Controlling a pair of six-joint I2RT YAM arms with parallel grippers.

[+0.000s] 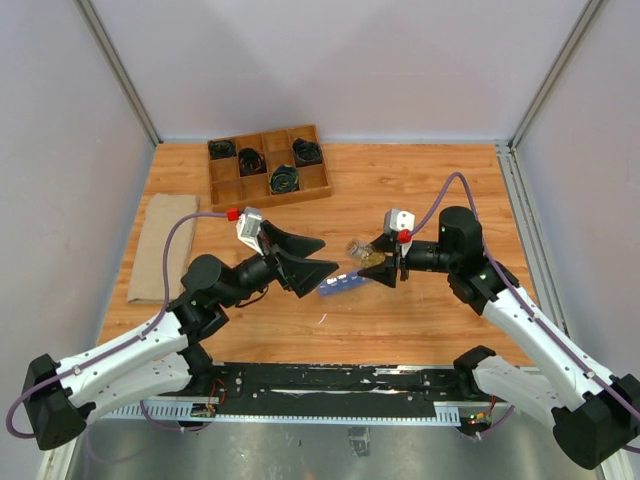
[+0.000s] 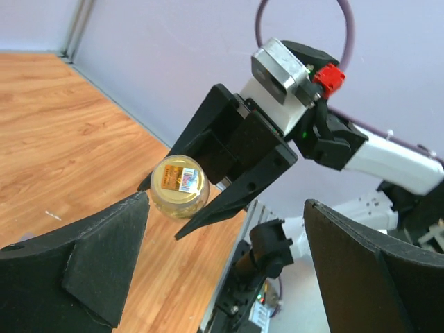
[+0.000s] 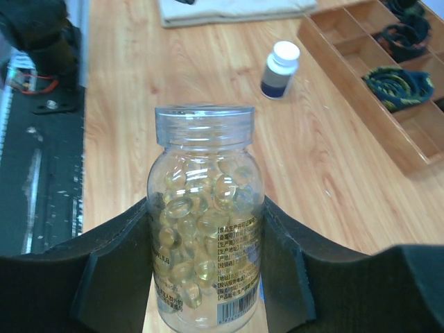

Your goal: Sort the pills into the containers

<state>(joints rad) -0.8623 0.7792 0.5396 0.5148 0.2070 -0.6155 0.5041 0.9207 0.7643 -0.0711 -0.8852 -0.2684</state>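
Your right hand (image 1: 378,262) clamped on the clear vial (image 3: 206,215) of amber pills (image 3: 186,239), center frame, your left hand (image 1: 328,255) spread wide facing it, blue organizer strip (image 1: 340,286) on the table (image 1: 420,190) just below.

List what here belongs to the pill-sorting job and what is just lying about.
For the job:
- clear bottle of yellow pills, gripped by the right pincer
- blue pill box
- left pincer, open

Lying about:
- wooden tray holding black coils
- folded cloth
- white-capped bottle with a dark label
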